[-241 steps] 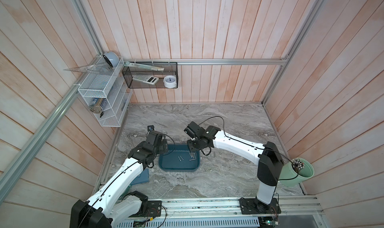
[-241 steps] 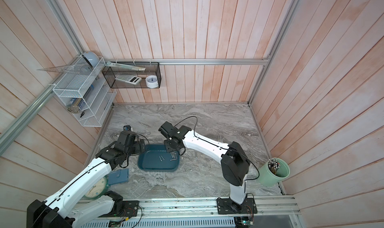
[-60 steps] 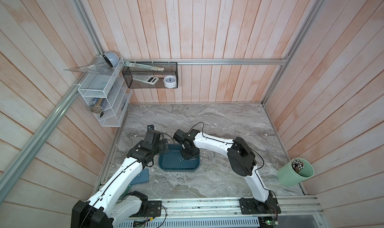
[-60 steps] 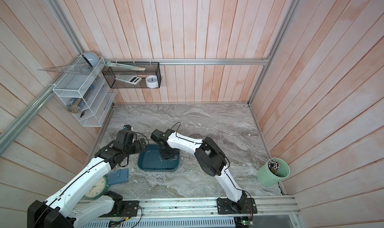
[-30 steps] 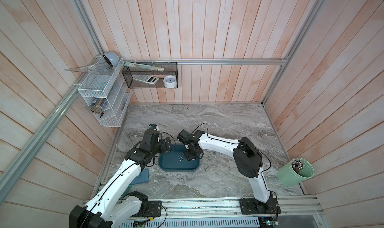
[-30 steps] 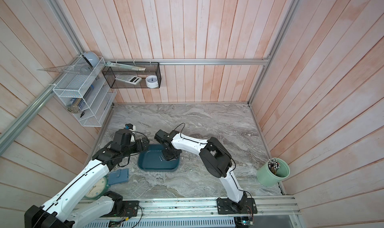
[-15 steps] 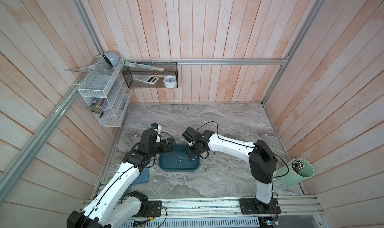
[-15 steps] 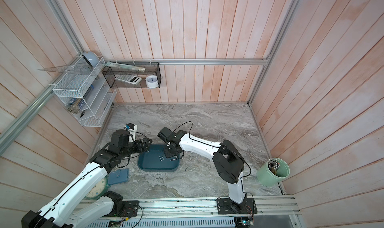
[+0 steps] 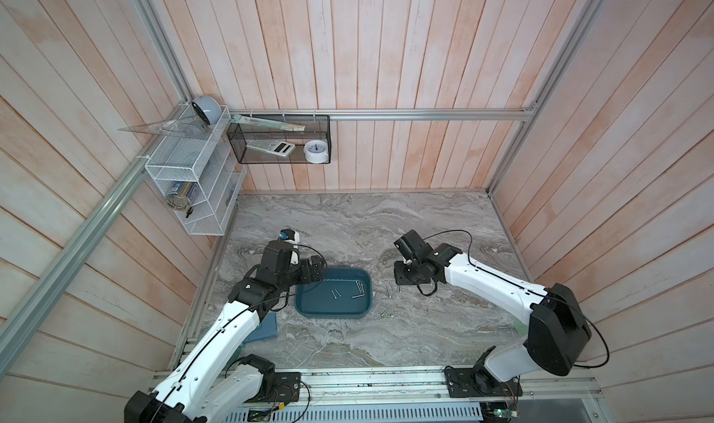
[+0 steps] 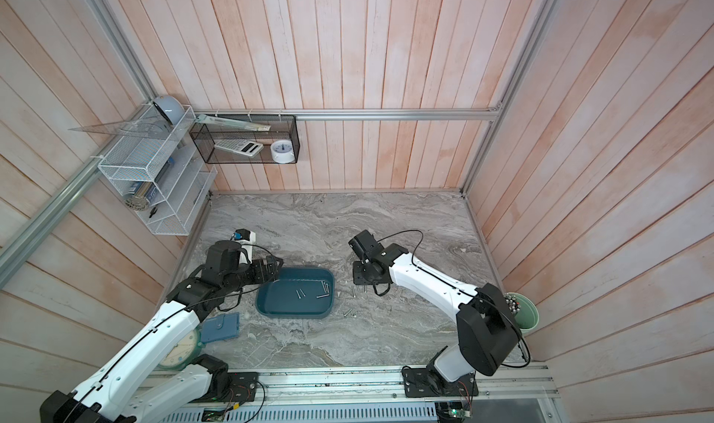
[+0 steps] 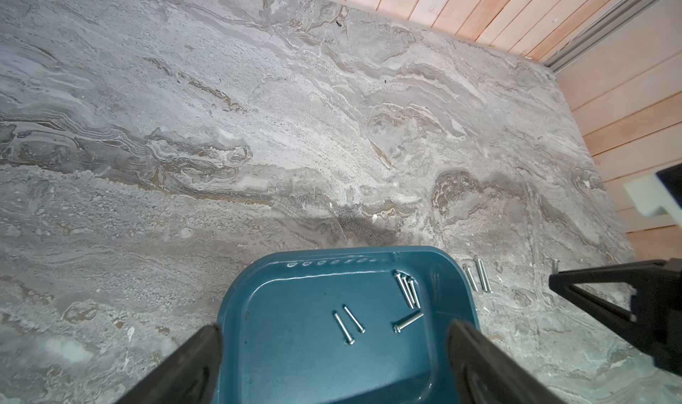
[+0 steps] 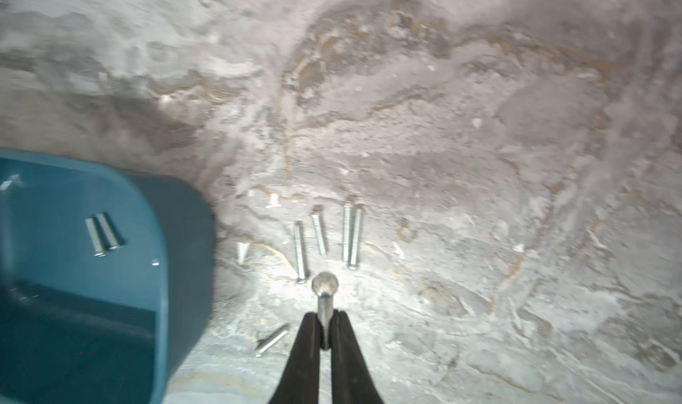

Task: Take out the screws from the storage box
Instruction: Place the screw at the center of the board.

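Both top views are evenly, softly lit, seemingly from overhead, and sharp throughout. The wall planks (image 9: pixel 386 54) bow toward the frame edges from the wide lens. The arms cast only faint shadows on the marble bench (image 9: pixel 425 224).

The left wrist view is crisp, with small glare dots on the storage box (image 11: pixel 236 295) wall. The fingers (image 11: pixel 479 365) of the left pincer (image 11: pixel 334 326) are dark and unfocused.

The right wrist view is soft and smeared. A bright patch washes out the bench around the loose screws (image 12: pixel 350 236). The held screw (image 12: pixel 324 284) in the right pincer (image 12: pixel 324 315) is blurred.
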You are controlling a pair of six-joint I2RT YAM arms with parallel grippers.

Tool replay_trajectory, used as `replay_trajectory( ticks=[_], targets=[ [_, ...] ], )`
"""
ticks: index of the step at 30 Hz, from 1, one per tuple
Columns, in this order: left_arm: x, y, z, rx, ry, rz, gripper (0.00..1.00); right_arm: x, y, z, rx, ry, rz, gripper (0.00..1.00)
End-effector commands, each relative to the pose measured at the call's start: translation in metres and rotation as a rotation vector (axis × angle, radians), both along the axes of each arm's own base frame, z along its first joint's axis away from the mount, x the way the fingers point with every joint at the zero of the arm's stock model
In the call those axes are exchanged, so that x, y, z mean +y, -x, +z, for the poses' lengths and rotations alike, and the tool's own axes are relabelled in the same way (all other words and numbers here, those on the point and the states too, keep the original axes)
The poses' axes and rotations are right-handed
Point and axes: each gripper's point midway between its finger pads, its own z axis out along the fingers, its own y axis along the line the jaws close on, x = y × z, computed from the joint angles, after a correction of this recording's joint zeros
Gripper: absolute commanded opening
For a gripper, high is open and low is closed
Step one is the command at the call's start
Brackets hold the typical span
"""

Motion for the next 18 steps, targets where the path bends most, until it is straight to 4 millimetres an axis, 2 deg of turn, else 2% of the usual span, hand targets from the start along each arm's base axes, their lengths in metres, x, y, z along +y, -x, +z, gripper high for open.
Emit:
replay_trajectory(
  ticks=[1,9,18],
  targets=[
    [-0.001,0.0,-0.001,-0.008,0.015,-0.002,1.0,-0.029,0.011,-0.019,0.066,0.131,-0.01,0.03],
    [0.001,0.0,-0.002,-0.006,0.009,0.002,1.0,-0.022,0.017,-0.064,0.186,0.165,0.024,0.03],
    [0.005,-0.001,-0.001,-0.014,-0.007,0.024,1.0,-0.021,0.018,-0.081,0.222,0.182,0.025,0.06]
  ],
)
